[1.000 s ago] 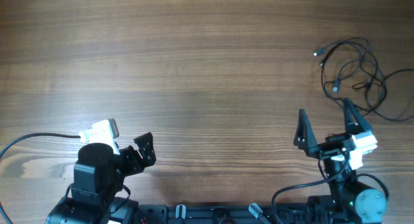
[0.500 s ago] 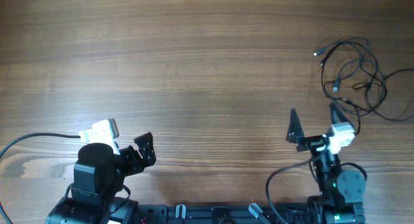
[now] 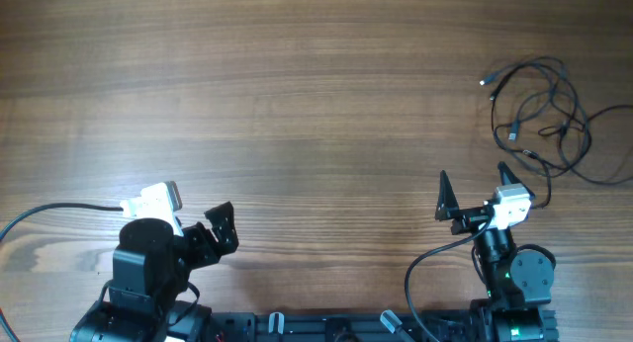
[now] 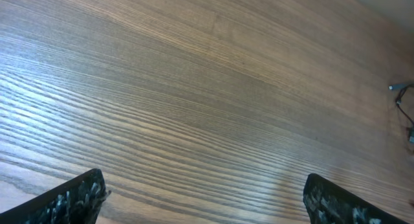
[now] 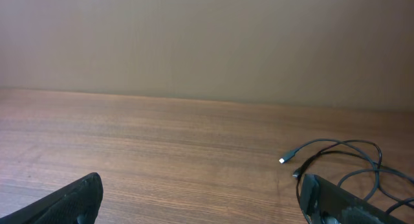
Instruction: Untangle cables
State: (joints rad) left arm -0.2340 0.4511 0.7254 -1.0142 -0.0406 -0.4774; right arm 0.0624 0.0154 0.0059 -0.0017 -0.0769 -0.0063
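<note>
The cables lie in a loose tangle of thin black loops with small plug ends at the table's far right. They also show in the right wrist view, just beyond my right fingertip. My right gripper is open and empty, a short way in front of and left of the tangle. My left gripper is open and empty near the front left, far from the cables. A bit of cable shows at the right edge of the left wrist view.
The wooden table fills the view. A thicker black arm cable runs off the left edge from the left arm. The arm bases sit along the front edge.
My right gripper has shifted left and slightly forward, and its wrist has turned. Its jaws stay open. The left arm and the cables have not moved.
</note>
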